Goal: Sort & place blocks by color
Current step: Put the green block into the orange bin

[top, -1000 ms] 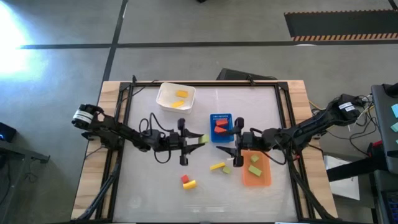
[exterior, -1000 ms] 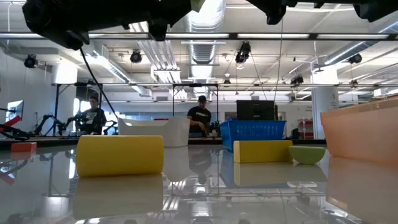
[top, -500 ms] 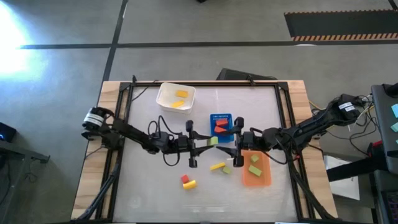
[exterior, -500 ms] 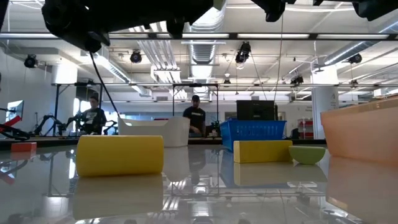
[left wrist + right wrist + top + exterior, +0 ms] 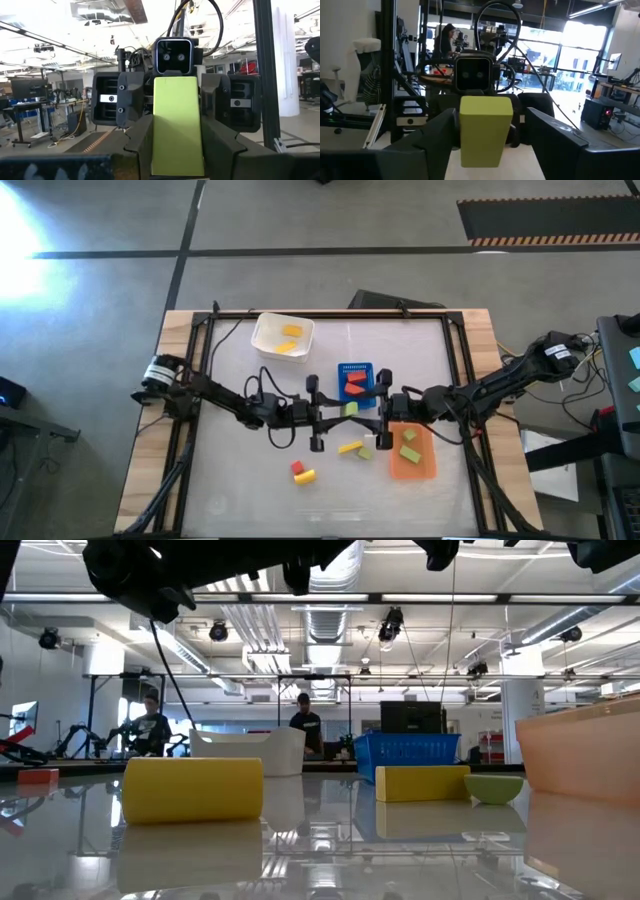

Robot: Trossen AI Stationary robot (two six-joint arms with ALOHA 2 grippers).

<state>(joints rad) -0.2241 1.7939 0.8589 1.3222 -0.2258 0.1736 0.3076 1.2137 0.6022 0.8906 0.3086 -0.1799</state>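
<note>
My left gripper (image 5: 343, 411) reaches in from the table's left and is shut on a light green block (image 5: 350, 410), high above the table's middle. My right gripper (image 5: 368, 412) faces it from the right, open. In the right wrist view its fingers stand on either side of the block's free end (image 5: 485, 131), with a gap on each side. Loose on the table lie a yellow block (image 5: 349, 447), a green block (image 5: 366, 452), a red block (image 5: 297, 468) and another yellow block (image 5: 306, 476). My left gripper pinches the light green block by its two long sides (image 5: 158, 140) between its two fingers. The fingers come level from the table's left and lie along the block. Its free end sticks out toward my right gripper, and the block is lifted clear of the table.
A white tub (image 5: 268, 330) with yellow blocks stands at the far left. A blue tray (image 5: 344, 368) with red blocks lies in the middle. An orange tray (image 5: 425, 465) with green blocks lies under my right arm. Free room lies at the near left.
My left gripper has carried the light green block toward the table's right edge, up to my right gripper. The block stays lifted clear, and its free end now sits between the right gripper's open fingers.
</note>
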